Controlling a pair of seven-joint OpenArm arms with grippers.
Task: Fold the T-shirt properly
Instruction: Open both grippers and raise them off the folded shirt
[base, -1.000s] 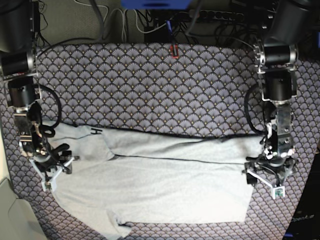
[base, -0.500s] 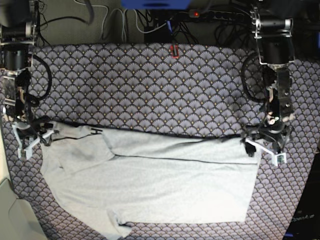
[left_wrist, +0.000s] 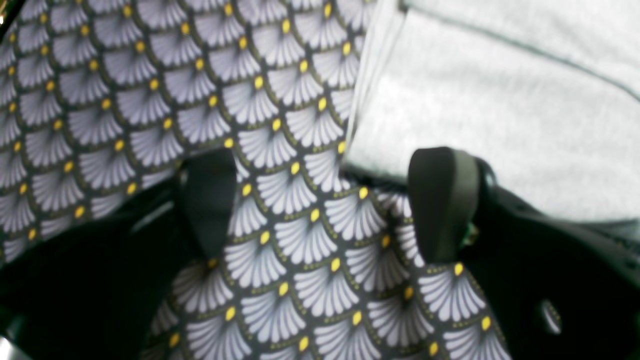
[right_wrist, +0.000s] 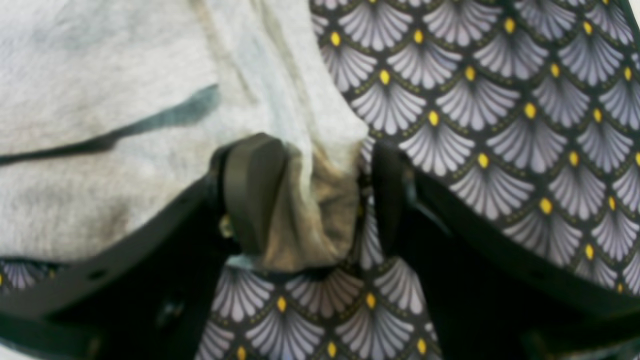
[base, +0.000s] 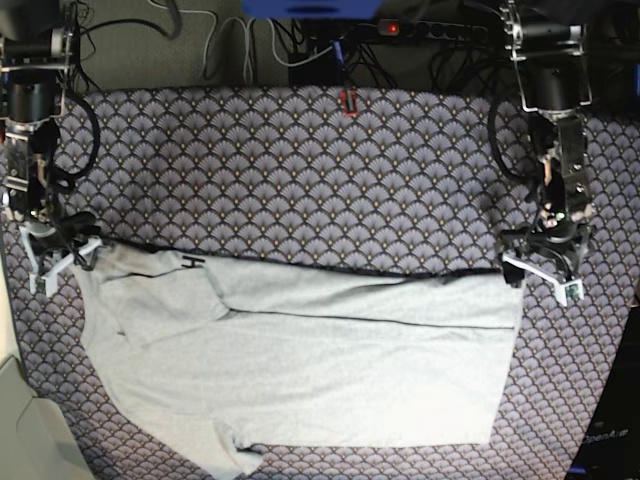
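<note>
The T-shirt (base: 300, 370) is light heather-grey with short sleeves and lies flat across the near half of the table, its length running side to side. Its far long edge is folded over toward the near side, forming a narrow doubled band along the top. A single black letter shows near the far left corner. One sleeve points out at the near left. The right end is straight and square.

Robot lab, cable tangle (base: 300, 45), power strip (base: 440, 30)
</note>
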